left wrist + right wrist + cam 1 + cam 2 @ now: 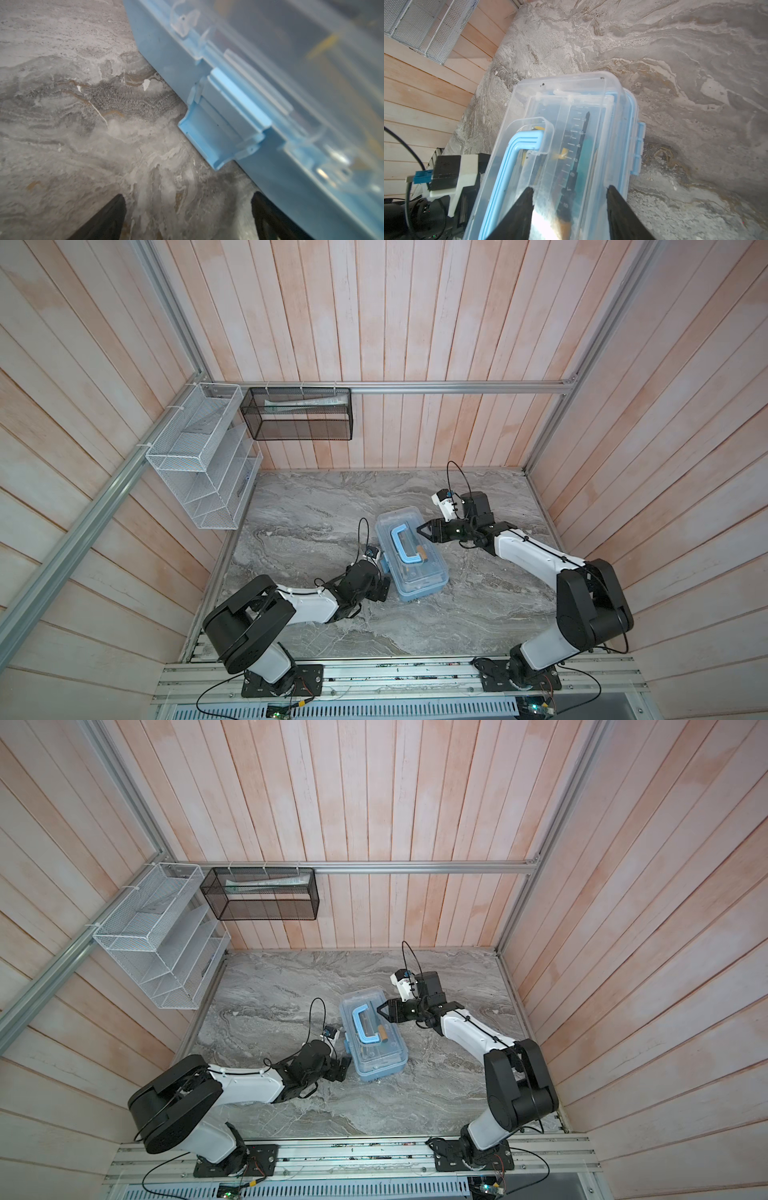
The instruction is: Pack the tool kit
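Observation:
The tool kit [415, 568] [376, 1052], a pale-blue case with its clear lid down and a blue loop handle [402, 545] on top, lies on the marble table. Through the lid I see a black blade with a wooden grip [577, 145]. My left gripper [383, 588] [188, 205] is open, low on the table beside the case's long side. The case's blue latch [220, 128] is just ahead of its fingertips, which hold nothing. My right gripper [423, 529] [570, 193] stands open over the lid near its far end, with only the lid between its fingers.
A white wire rack [203, 456] hangs on the left wall. A black mesh basket [297, 412] hangs on the back rail with pale packets inside. Wooden walls close the table [478, 614] on three sides. The arm bases stand at the front edge.

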`<state>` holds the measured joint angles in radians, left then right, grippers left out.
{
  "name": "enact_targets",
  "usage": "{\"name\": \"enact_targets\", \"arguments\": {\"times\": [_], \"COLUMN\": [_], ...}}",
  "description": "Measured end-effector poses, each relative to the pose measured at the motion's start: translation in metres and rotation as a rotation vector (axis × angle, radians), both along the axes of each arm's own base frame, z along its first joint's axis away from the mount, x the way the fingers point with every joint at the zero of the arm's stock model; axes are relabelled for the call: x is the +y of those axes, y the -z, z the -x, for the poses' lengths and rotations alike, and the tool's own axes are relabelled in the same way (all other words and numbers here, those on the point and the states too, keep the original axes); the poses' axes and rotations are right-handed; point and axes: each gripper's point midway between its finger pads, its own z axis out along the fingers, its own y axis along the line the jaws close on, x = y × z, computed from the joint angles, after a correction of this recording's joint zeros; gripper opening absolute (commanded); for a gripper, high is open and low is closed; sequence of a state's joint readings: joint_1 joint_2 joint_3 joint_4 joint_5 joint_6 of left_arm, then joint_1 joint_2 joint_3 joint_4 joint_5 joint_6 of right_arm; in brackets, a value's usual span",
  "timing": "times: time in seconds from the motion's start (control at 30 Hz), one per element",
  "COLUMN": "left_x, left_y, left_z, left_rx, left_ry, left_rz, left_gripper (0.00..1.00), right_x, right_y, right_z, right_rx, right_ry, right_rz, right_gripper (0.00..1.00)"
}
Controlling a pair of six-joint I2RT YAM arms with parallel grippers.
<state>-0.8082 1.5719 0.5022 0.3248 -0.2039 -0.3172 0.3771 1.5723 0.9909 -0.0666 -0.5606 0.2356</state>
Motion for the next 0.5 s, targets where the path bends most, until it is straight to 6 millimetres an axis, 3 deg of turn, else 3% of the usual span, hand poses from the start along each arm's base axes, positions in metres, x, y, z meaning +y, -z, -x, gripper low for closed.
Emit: {"name": "enact_targets", "arguments": {"times": [0.5], "left_x": [0.007], "left_y": [0.005], "left_z": [-0.029], "left_rx": [-0.085], "left_ry": [-0.142], "left_rz": [-0.035], "left_gripper": [0.96], "right_x": [-0.004], "right_y": [0.003], "right_z": [0.008], "right_rx": [0.002], "right_ry": [0.002], "right_rz": [-0.004], "right_gripper": [0.55]}}
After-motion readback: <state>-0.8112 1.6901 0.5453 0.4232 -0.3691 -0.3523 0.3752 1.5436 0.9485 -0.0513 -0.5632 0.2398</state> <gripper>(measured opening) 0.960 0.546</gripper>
